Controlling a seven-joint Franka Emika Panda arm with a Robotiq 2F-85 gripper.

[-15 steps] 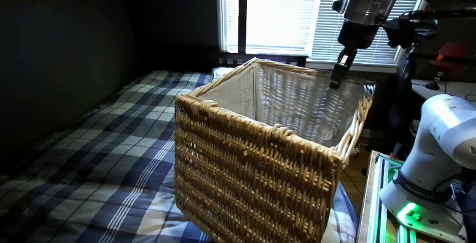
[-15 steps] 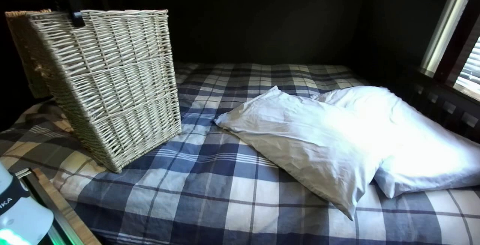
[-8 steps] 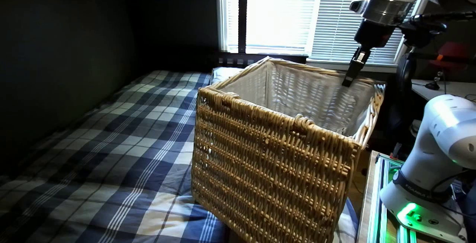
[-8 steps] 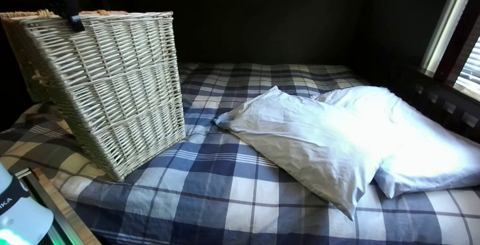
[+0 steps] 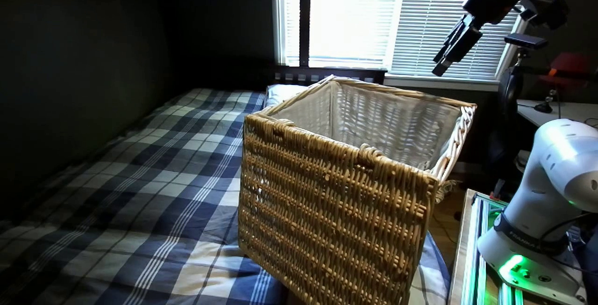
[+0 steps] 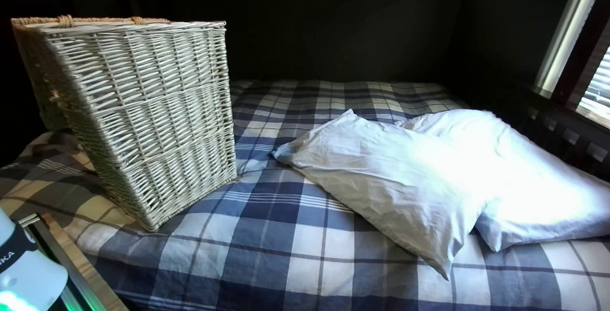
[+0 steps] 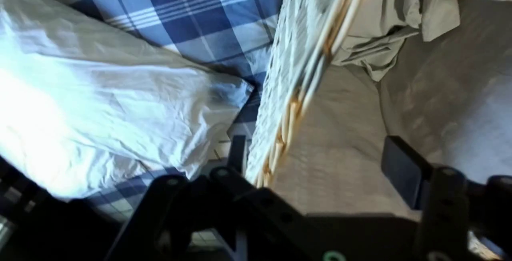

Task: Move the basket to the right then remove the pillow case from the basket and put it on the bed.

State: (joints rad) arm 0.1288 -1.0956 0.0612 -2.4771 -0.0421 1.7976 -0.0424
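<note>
Black fingers (image 7: 404,173) are spread pretty wide, and the rectangular tan wicker basket (image 5: 341,193) sits just below them on the blue-and-white plaid bed (image 5: 177,169). White fabric pillows (image 6: 381,173) are off to their side.

All views share the basket (image 5: 343,193), the wrist view from above.

At near right in an exterior view stands a rounded white robot arm (image 5: 537,183); up high, its black two-fingered gripper (image 5: 439,63) slants down leftward, spread wide.
</note>
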